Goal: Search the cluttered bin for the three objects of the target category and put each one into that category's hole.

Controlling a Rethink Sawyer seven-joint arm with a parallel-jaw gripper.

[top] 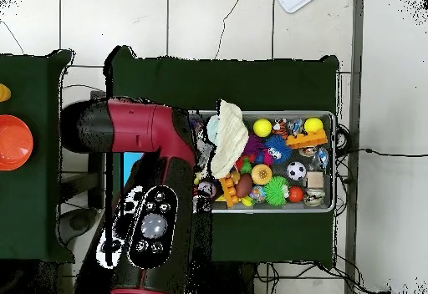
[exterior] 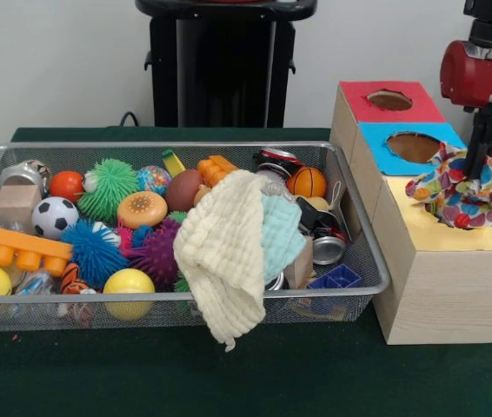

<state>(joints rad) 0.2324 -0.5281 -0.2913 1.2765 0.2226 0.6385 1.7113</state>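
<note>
Hanging over the yellow panel [exterior: 489,236] of the box [exterior: 442,287] at the right edge of the front view: gripper [exterior: 476,169], black, tips buried in a bright patterned cloth [exterior: 460,193] that rests bunched on that panel. Probably clamped on the cloth, though the folds hide the tips, so cannot tell. Behind yellow, a blue panel [exterior: 381,139] with a round hole [exterior: 413,146], then a red panel [exterior: 359,97] with its own hole [exterior: 390,100]. Just left of the box, nearly touching, a wire bin [exterior: 363,261] packed full. Draped over its near rim and hanging outside: a cream cloth [exterior: 224,256], with a pale teal cloth [exterior: 281,234] tucked beside it. Elsewhere inside: soccer ball [exterior: 53,216], yellow balls [exterior: 129,287], spiky balls in green [exterior: 109,187], blue and purple, orange brick [exterior: 11,248], tiny basketball [exterior: 307,182], cans near the right end. Little bare mesh anywhere; open green table [exterior: 229,373] in front of bin and box, and a strip behind the bin. No writing legible on cans or toys.

Seen from overhead: red and black arm [top: 150,199] covering the box almost wholly, only a strip of blue showing at its side; gripper hidden beneath. Bin [top: 333,161] to the right of the arm, cream cloth [top: 227,140] spilling over its top rim. Green table above and below the bin, tiled floor [top: 251,23] beyond. Round buttons on the arm's cuff, markings too small to read.
</note>
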